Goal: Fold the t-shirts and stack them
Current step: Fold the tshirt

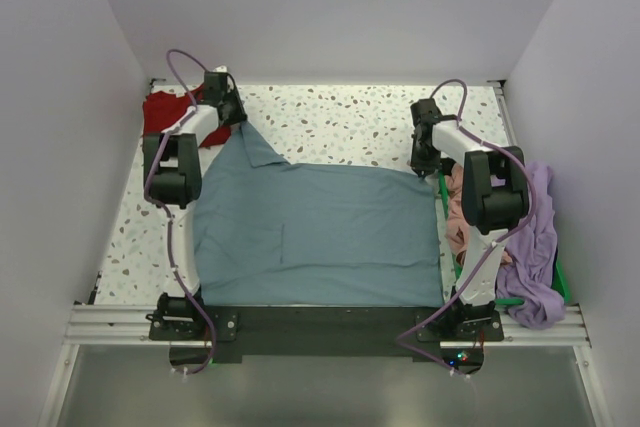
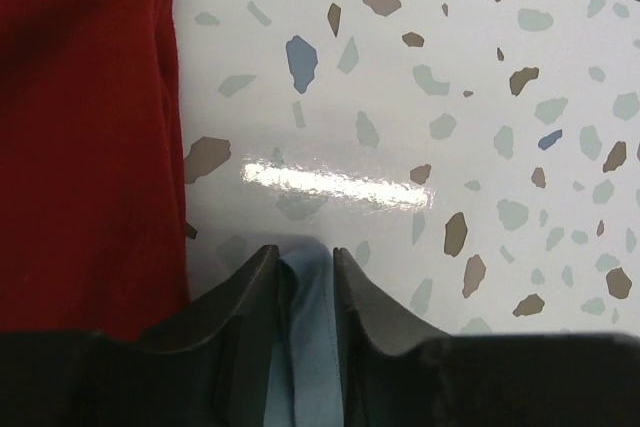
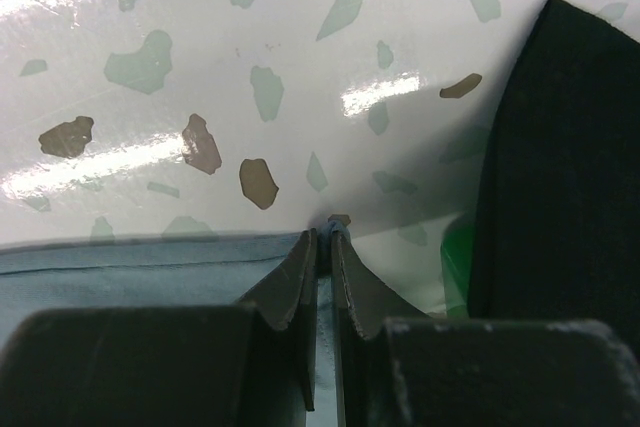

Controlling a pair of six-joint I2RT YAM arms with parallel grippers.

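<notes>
Cloth soft and matte: blue shirt (image 1: 320, 232) spread flat on table (image 1: 340, 112) between the arms, faintly creased, far-left corner drawn into a peak. Left gripper (image 2: 303, 255) closing on that peak, right gripper (image 3: 323, 237) pinched tight on the thin far-right hem, above glossy speckled terrazzo. Red shirt (image 1: 165, 112) bunched far left; pink shirt (image 1: 455, 212) and lavender shirt (image 1: 535, 247) heaped at right.
</notes>
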